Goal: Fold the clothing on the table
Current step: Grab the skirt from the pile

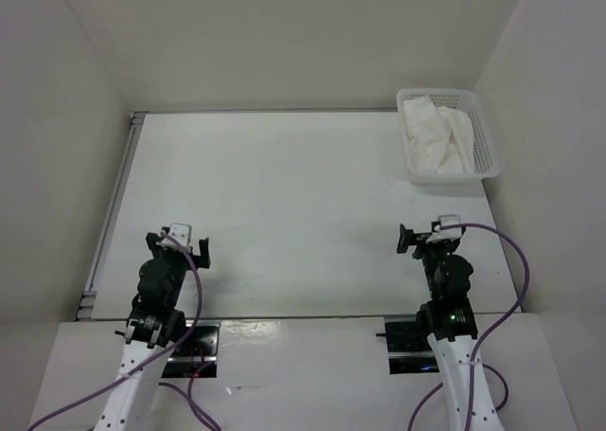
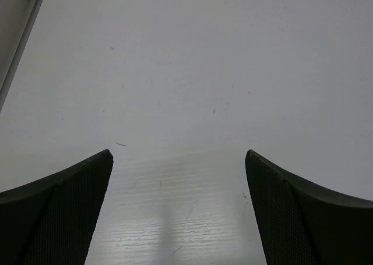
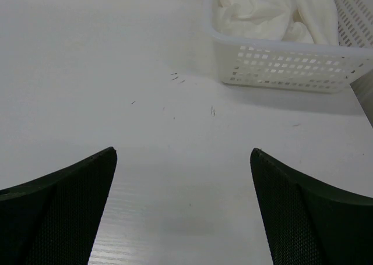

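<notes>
The white table (image 1: 284, 189) stands between white walls (image 1: 284, 33), with a metal rail (image 1: 112, 213) along its left edge. In the far right corner sits a mesh basket (image 1: 489, 166). The clothing (image 1: 431, 137) lies crumpled inside it, not on the bare surface. The left gripper (image 2: 178, 155) is released, its jaws stand wide and hold nothing, and only table shows under them. The right gripper (image 3: 182, 153) is also released and empty. It points toward the basket and is well apart from it.

Matte white table (image 1: 284, 194), metal rail (image 1: 112, 204) along left edge, white mesh basket (image 1: 454, 177) at far-right corner
</notes>
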